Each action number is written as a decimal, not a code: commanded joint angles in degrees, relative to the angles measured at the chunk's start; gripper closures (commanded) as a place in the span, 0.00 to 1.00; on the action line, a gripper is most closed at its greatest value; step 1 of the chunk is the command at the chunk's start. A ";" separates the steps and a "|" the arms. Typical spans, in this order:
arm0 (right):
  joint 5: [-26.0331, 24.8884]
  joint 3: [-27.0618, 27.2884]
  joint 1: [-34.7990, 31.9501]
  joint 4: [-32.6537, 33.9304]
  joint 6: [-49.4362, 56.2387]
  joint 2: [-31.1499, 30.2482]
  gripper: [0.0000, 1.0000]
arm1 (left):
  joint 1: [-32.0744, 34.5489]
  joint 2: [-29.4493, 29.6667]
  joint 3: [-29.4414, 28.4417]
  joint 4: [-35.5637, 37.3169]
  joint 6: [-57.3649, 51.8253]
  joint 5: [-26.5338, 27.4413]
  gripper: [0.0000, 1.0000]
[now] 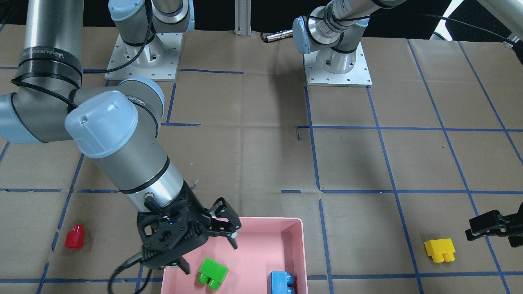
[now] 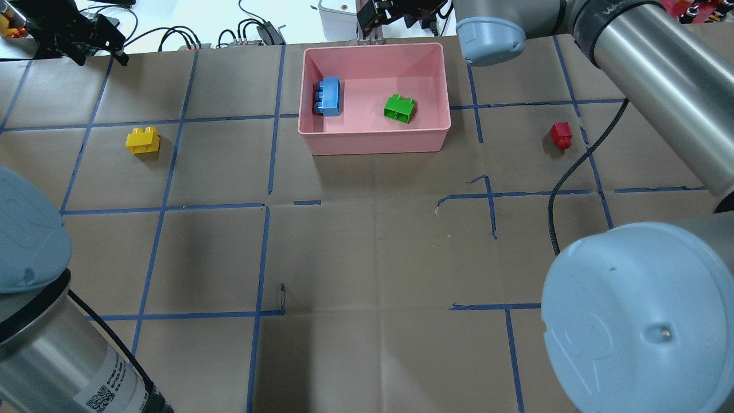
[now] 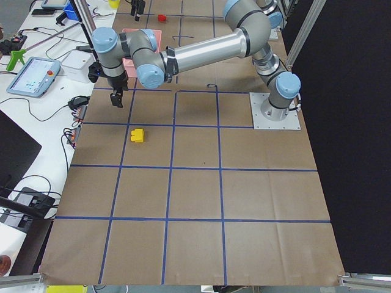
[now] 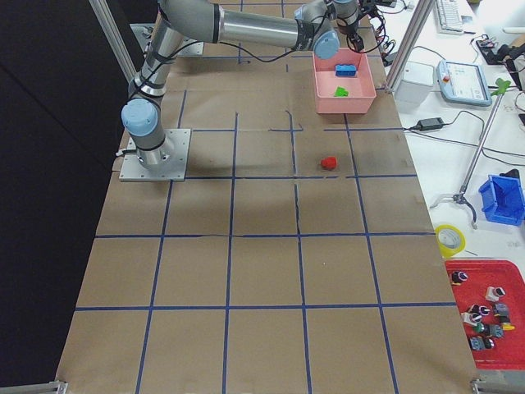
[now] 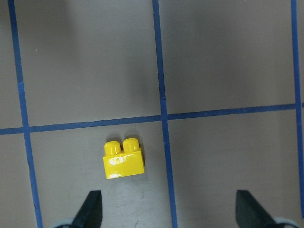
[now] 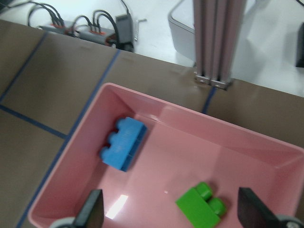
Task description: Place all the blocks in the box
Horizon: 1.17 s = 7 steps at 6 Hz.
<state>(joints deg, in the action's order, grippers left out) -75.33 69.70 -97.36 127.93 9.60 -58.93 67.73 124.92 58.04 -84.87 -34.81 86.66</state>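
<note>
The pink box (image 2: pixel 375 142) stands at the table's far middle. The blue block (image 2: pixel 328 96) and the green block (image 2: pixel 399 108) lie inside it. The yellow block (image 2: pixel 143 140) lies on the table to its left and the red block (image 2: pixel 561 135) to its right. My right gripper (image 1: pixel 209 256) is open and empty above the box, near the green block (image 1: pixel 212 272); its wrist view shows the blue block (image 6: pixel 122 144) and the green block (image 6: pixel 202 206) below. My left gripper (image 5: pixel 170 211) is open, above the table, with the yellow block (image 5: pixel 123 159) just ahead of its left finger.
Brown paper with blue tape lines covers the table. An aluminium post (image 6: pixel 219 42) stands just beyond the box's far wall. Cables and devices (image 2: pixel 252 31) lie past the far edge. Both arm bases (image 1: pixel 337 61) are bolted on at the robot's side.
</note>
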 commanded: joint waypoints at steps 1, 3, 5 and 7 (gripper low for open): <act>-13.93 1.04 6.35 -18.20 2.51 -7.56 0.00 | -1.63 -0.55 3.20 -0.03 -23.33 1.58 0.00; -16.58 2.18 16.45 -25.77 2.70 -9.97 0.00 | -3.03 -0.55 4.63 0.49 -52.68 1.67 0.00; -16.96 13.29 21.41 -15.17 2.70 -10.06 0.00 | -4.18 0.93 4.89 1.02 -71.48 1.67 0.00; -16.08 25.61 24.75 2.76 2.27 -8.76 0.00 | -3.48 1.90 10.65 11.41 -71.89 1.67 0.00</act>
<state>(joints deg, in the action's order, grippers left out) -91.70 89.99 -74.36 122.32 12.19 -68.53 64.10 126.27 65.72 -78.65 -106.04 88.33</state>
